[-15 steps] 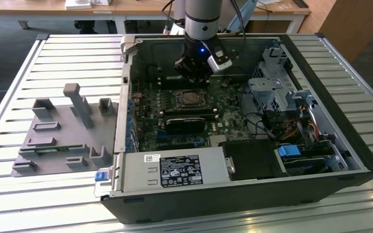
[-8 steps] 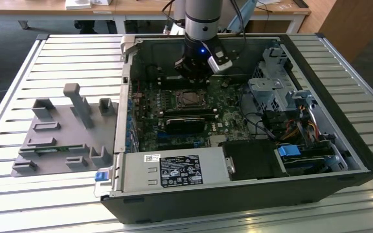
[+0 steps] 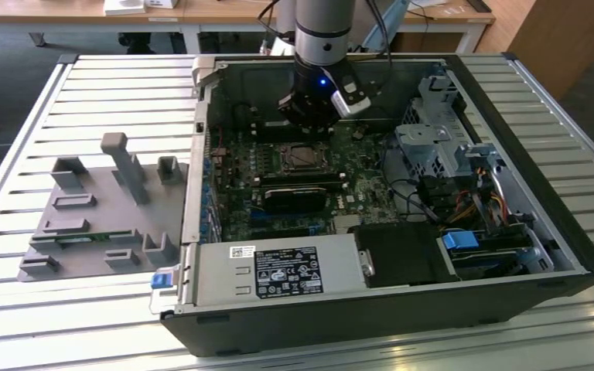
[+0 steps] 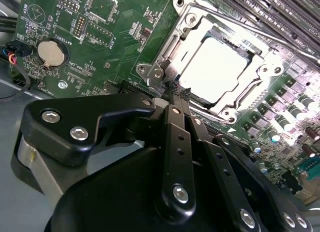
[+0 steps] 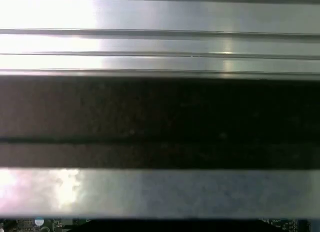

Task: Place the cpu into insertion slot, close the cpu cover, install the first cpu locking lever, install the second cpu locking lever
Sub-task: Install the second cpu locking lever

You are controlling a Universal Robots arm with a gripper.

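we see the hand (image 4: 174,91) clenched, fingertips pressed together with nothing between them, in the second wrist view. its tips sit right at the edge of the insertion slot (image 4: 220,66), just off one corner of the metal frame, close above the green motherboard (image 4: 100,36); we cannot tell if they touch it.

the cpu (image 4: 215,71) lies flat in the slot just beyond the fingertips, its top washed bright by light. the cpu cover (image 4: 260,66) is down around the chip, its window framing it. a thin locking lever (image 4: 240,26) runs along the far side of the frame from the hand; we cannot tell whether it is latched. a round coin battery (image 4: 52,51) sits on the board off to the side of the hand, well apart from the slot.

in the exterior view the hand (image 3: 312,124) hangs from the arm (image 3: 323,31) inside the open computer case (image 3: 544,232), which lies on the slatted tabletop (image 3: 111,85). the slot with the cpu (image 3: 303,157) is just below the hand, toward the camera. the long black ribbed block (image 3: 299,193) lies further on past the slot from the hand. a grey fixture tray (image 3: 101,224) rests on the tabletop outside the case, well away from the hand, to the exterior view's left.

the first wrist view gives bright and dark horizontal bands (image 5: 160,117), with a sliver of green board at one edge.
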